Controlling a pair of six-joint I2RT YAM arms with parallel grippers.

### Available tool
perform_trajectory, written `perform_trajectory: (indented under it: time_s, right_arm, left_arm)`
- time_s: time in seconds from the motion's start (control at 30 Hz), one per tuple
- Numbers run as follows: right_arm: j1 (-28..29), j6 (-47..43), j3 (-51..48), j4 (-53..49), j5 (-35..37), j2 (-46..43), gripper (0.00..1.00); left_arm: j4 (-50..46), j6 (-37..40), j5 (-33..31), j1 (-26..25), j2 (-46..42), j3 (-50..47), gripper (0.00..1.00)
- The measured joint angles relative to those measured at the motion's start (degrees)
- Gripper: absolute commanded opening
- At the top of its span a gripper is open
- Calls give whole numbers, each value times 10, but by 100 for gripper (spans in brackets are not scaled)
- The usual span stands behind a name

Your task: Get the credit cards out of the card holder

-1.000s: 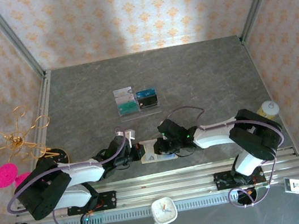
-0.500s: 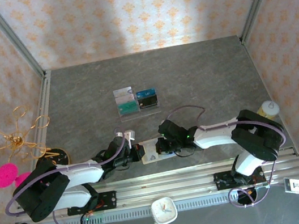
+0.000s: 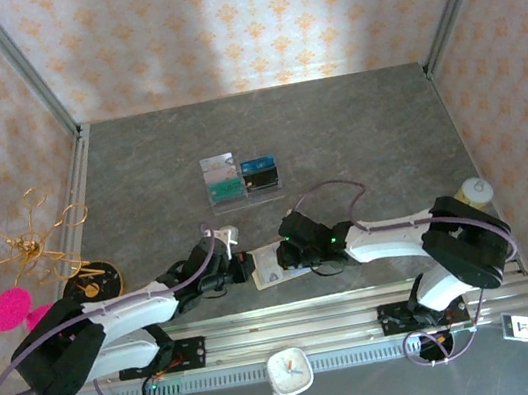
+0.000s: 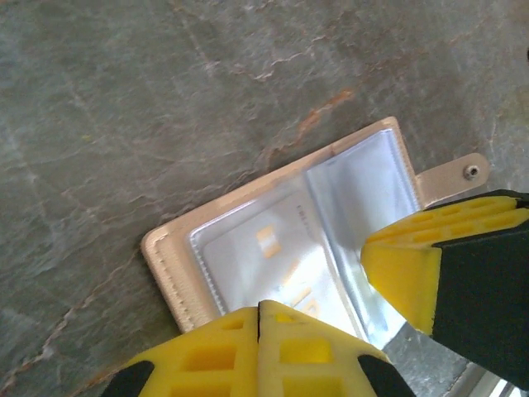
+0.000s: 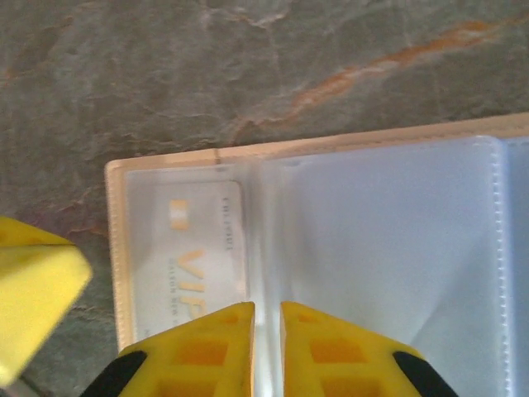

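Card holder (image 3: 267, 266) is lying open and flat on the counter (image 3: 354, 132), clear sleeves facing up, between my two claws. A pale credit card (image 5: 194, 256) marked VIP is sitting inside the sleeve at one end of the card holder, so it is not out yet. My left claw (image 4: 318, 285) is hovering over the card holder near its snap tab (image 4: 463, 172), jaws shut and clamped on nothing, I judge to pin the holder down. My right claw (image 5: 165, 306) is hanging over the card holder's middle fold, jaws apart, both fingers over the card holder, probably lining up to pinch the card out. Beyond the card holder, a clear tray (image 3: 241, 178) is holding other cards.
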Motion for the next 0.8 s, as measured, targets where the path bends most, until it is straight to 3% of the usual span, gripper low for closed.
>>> perform_trajectory:
  time_s: [0.23,0.8]
  right_arm:
    - [-9,-24,4,0,-54,-1,17]
    - [-20,-21,-11,37,-109,28,15]
  left_arm:
    - [0,-4,0,-39,32,0,0]
    - [16,-4,-2,-42,43,-8,0]
